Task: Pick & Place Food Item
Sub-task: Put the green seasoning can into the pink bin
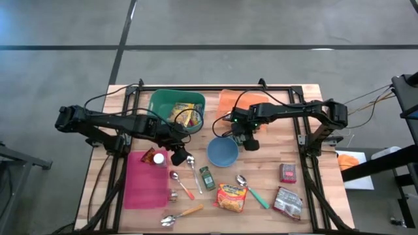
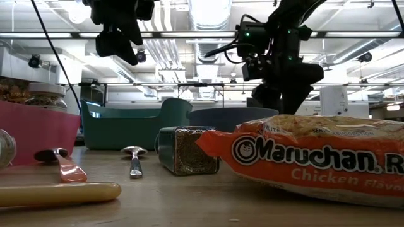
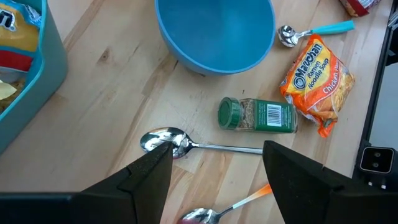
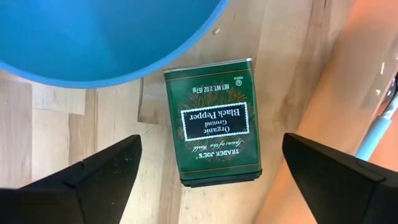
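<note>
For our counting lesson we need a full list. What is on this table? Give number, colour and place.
bin: one, green, far side, holding food packets
mat: one, orange, right of bin
bowl: one, blue, centre
tray: one, pink, near left
lidded jar: one, white lid, on tray
spoons: four, mixed handles, near side
spice jar: one, green, lying by bowl
pepper tin: one, green, under right gripper
ramen packet: one, orange, near edge
small packets: two, red and silvery, near right
left gripper: open, over silver spoon
right gripper: open, over tin
</note>
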### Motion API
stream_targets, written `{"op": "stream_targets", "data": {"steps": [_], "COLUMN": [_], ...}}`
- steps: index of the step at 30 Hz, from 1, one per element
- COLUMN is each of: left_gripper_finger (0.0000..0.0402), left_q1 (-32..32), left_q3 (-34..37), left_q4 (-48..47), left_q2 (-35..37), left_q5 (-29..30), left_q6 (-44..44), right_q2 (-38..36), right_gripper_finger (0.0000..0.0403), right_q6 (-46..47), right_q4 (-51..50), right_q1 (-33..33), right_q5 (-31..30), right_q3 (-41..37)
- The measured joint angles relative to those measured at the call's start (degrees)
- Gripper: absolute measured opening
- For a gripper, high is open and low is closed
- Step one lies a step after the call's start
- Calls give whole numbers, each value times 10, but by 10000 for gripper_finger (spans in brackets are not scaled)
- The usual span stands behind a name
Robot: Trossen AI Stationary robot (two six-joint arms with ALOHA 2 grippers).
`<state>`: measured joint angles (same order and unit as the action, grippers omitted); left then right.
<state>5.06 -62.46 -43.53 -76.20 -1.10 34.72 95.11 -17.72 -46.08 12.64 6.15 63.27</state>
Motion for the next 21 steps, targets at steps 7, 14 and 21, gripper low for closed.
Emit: {"op": "stream_targets", "data": {"steps": [7, 14, 21], "left_gripper_finger": [250, 250, 250], "left_q1": [0, 0, 0], "left_q3": [0, 0, 0], "left_q4": [0, 0, 0], "left_q2": [0, 0, 0], "left_q5": [0, 0, 0], "left_q6": [0, 0, -1], "right_q2": [0, 3, 15], "right_gripper_finger": [400, 400, 400], "right_q6": [43, 38, -26], "right_q4": [11, 20, 37], "right_q1": [0, -1, -21], "right_q5": [-1, -1, -1], "right_q3": [-1, -2, -8]}}
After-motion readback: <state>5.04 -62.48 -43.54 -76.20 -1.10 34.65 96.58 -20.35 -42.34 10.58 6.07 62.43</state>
